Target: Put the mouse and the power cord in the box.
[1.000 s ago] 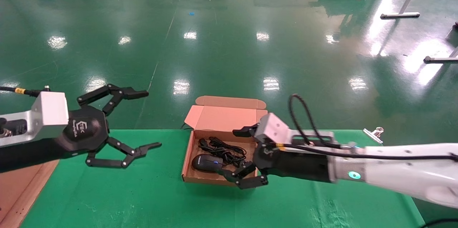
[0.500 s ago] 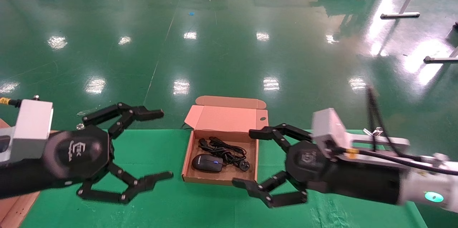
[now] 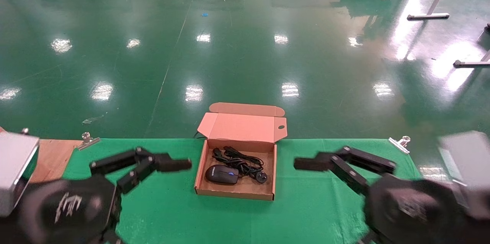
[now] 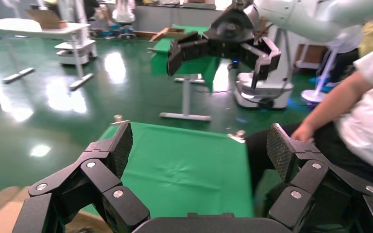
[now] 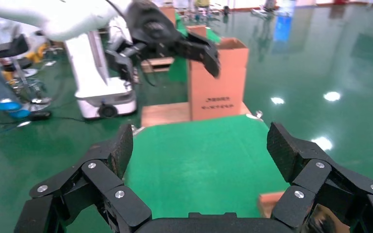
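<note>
Nearest to us, we are holding the left hand (image 4: 199,150) raised well above the left side of the green worktop (image 3: 164,213), its fingers (image 3: 153,163) spread wide and gripping nothing. We are holding the right hand (image 5: 199,150) raised well above the right side of the worktop, its fingers (image 3: 344,161) likewise wide apart and empty. Both hands are sitting well apart from the box (image 3: 235,192), one to each side of it. Farther in, the box is resting on the worktop near its far edge, its flap lid (image 3: 243,126) standing open at the back. Inside, the mouse (image 3: 221,174) is lying toward the left front of the box, and the power cord (image 3: 239,159) is lying coiled just behind and to the right of it, touching it.
</note>
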`<state>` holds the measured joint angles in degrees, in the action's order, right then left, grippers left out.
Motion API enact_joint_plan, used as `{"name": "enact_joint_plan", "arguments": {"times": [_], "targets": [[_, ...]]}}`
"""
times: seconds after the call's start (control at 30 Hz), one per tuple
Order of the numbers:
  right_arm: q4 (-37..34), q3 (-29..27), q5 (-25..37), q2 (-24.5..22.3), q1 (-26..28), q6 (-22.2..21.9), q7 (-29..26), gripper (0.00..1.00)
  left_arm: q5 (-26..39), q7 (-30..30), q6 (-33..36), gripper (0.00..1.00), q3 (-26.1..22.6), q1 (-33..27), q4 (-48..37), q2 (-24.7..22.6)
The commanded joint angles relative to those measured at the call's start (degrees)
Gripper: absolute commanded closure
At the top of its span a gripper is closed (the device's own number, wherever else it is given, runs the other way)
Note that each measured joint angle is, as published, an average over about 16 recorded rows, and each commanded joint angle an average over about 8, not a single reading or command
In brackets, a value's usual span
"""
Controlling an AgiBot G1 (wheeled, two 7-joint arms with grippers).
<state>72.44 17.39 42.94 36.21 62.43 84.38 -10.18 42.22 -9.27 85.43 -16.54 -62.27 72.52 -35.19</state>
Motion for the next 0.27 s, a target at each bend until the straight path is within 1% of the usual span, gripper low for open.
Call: {"name": "enact_joint_plan", "arguments": {"times": [0.03,0.27], "targets": [[1.3,-1.6,-1.3,-1.4,-1.0,1.5,-0.6,0.0,-0.4,-1.8,0.3,0.0,0.6,0.8,1.4,0.2],[2.6,-3.2,-2.6,-2.7,-2.0,3.0,-1.0,0.0,-0.6,-2.5,0.4,0.0,0.8,1.2,2.2,0.3]]}}
